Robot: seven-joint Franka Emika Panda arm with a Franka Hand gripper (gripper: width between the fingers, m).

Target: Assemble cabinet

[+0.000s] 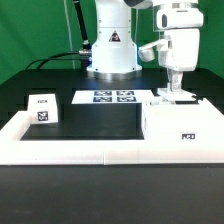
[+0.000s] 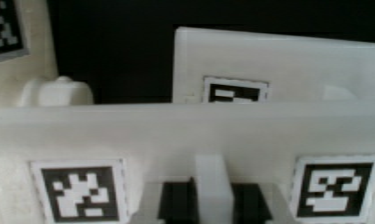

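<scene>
The cabinet (image 1: 182, 125) sits on the black bench (image 1: 100, 120) at the exterior view's right, against the white rail frame (image 1: 90, 148), and the tool (image 1: 172, 90) hangs straight above its rear edge, touching it or just short of touching. The single arm is therefore already at the task's thing. The loose tagged panel (image 1: 42, 108) lies well apart at the exterior view's left, with the marker board (image 1: 110, 97) between the two.

In the wrist view the cabinet (image 2: 184, 125) and a held panel fill the picture. The panel, which bears two tags, runs crosswise, and a cabinet wall stands behind it. The tool (image 2: 209, 195) shows at the edge with its jaws narrow, almost together; a thin part is most likely pinched between them.

The two fingers stand on either side of a thin white panel and straddle it, so this is most likely a pinch of that panel, not a press or push downward onto the body
</scene>
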